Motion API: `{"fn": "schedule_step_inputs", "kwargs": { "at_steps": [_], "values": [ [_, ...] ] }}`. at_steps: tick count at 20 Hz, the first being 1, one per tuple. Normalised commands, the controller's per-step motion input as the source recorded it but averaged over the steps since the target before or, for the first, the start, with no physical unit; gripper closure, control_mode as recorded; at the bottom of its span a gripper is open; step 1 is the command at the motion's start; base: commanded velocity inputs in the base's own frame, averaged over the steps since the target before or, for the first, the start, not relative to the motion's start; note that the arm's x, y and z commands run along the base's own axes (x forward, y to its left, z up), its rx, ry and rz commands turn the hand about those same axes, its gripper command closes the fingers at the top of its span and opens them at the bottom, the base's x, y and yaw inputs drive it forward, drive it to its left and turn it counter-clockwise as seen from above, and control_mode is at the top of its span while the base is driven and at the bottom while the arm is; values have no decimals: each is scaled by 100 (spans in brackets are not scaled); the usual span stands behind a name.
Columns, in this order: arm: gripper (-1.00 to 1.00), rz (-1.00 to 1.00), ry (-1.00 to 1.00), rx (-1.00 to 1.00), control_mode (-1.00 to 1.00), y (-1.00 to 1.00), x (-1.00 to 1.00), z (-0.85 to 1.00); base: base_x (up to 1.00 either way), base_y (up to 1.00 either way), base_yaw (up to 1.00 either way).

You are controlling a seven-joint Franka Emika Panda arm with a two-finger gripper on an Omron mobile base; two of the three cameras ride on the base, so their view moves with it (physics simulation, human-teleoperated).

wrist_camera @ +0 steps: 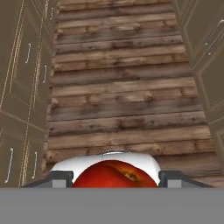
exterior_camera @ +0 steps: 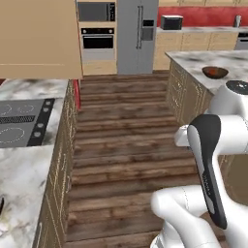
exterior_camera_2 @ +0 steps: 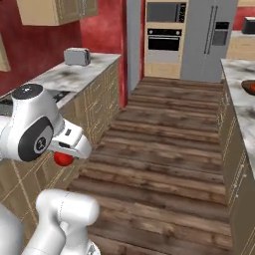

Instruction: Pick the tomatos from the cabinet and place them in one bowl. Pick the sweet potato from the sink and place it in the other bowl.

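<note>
we're carrying tomato (wrist_camera: 114, 174) clamped in gripper (wrist_camera: 114, 179) | hanging low over aisle floor (transit pose, base driving) | heading for bowl (exterior_camera: 215, 72) on far right counter

A marbled desk (exterior_camera: 227, 60) on the right carries a dark brown bowl (exterior_camera: 215, 72), while the left desk (exterior_camera_2: 79, 71) bears a toaster (exterior_camera_2: 76, 56).

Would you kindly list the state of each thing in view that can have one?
tomato: held between the fingertips, off the floor
gripper: shut on the tomato
bowl: upright on the island counter, looks empty
toaster: upright on the counter
</note>
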Motion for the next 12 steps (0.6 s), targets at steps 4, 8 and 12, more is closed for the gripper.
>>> {"fn": "schedule_step_inputs", "kwargs": {
  "at_steps": [4,8,12],
  "values": [
    [100,0,0,0,100,0,0,0,34,-5,-33],
    [100,0,0,0,100,0,0,0,96,-53,-1],
    [100,0,0,0,100,0,0,0,78,-60,9]
  ]
}}
